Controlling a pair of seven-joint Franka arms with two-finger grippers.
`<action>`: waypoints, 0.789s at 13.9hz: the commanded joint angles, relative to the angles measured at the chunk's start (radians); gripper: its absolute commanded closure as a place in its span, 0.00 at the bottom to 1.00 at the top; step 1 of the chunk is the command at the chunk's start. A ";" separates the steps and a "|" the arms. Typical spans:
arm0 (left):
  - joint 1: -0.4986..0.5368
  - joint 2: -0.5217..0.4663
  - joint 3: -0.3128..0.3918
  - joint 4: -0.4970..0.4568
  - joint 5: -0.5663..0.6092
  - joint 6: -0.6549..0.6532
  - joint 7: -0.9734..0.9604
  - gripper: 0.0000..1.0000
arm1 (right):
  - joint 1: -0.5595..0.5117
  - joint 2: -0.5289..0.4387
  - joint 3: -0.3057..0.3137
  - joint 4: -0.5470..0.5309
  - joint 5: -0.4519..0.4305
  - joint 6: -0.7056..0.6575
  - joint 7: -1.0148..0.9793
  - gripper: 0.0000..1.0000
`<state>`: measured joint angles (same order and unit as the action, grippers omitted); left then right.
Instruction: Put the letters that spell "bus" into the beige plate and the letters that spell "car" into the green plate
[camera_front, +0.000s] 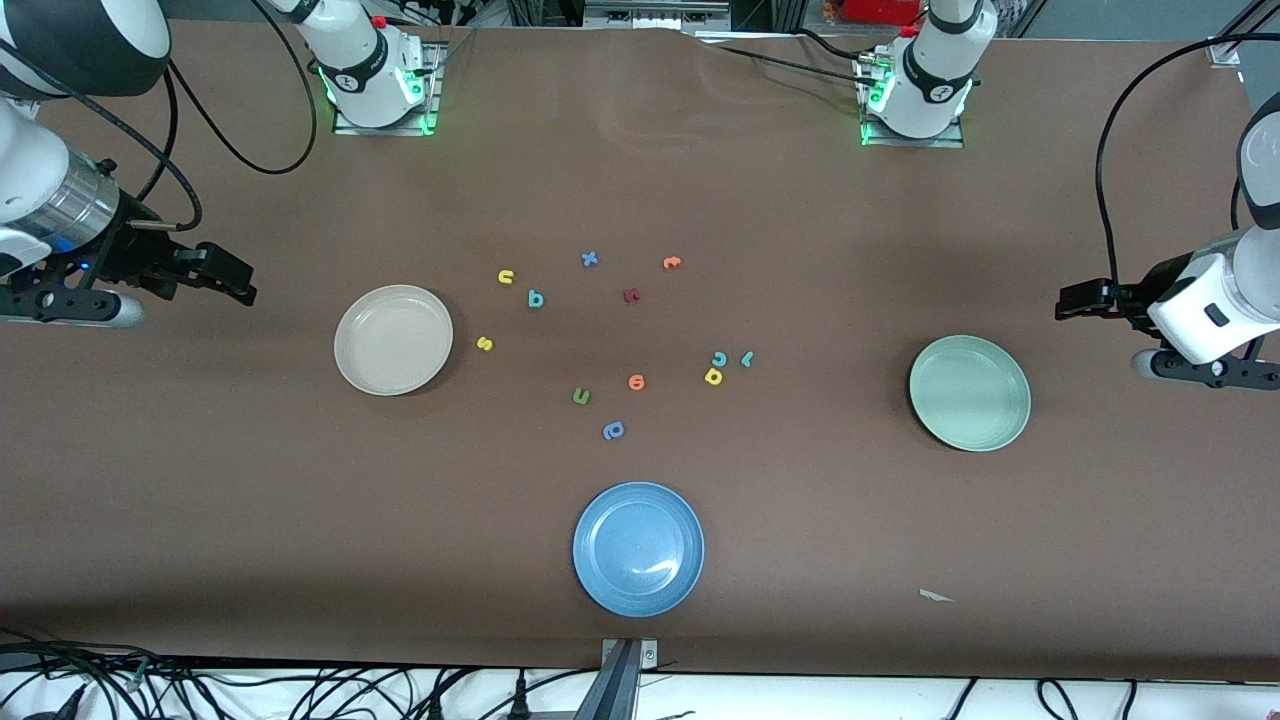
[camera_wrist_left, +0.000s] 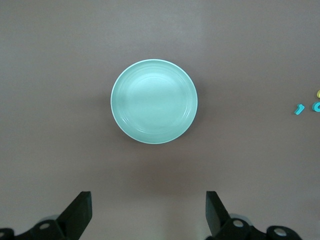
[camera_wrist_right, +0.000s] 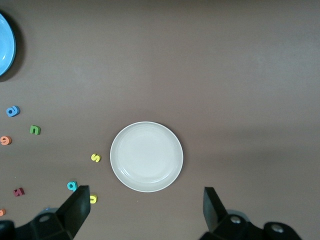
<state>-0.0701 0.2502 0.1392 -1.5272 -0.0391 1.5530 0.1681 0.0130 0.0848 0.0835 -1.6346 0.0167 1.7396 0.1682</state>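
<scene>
On table: beige plate (camera_front: 393, 340) bare | green plate (camera_front: 969, 392) bare

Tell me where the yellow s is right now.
In the front view the yellow s lies on the table beside the beige plate, nearer the camera than the teal b.

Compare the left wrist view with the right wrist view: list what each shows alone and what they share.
Only the left wrist view: the green plate, the teal r and the open left claw. Only the right wrist view: the beige plate, the blue plate, the yellow s, the green letter and the open right claw. Both share the brown table.
</scene>
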 joint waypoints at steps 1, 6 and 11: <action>0.013 -0.002 -0.003 -0.004 0.012 -0.008 0.034 0.00 | -0.014 -0.014 0.009 -0.013 0.009 -0.003 -0.007 0.00; 0.041 -0.011 -0.003 0.001 0.013 -0.030 0.042 0.00 | -0.014 -0.014 0.007 -0.013 -0.003 -0.005 -0.009 0.00; 0.044 -0.011 -0.001 0.004 0.013 -0.030 0.041 0.00 | -0.011 -0.014 0.015 -0.014 -0.003 -0.029 0.005 0.00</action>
<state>-0.0276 0.2530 0.1400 -1.5271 -0.0391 1.5415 0.1855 0.0116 0.0849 0.0828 -1.6353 0.0164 1.7303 0.1683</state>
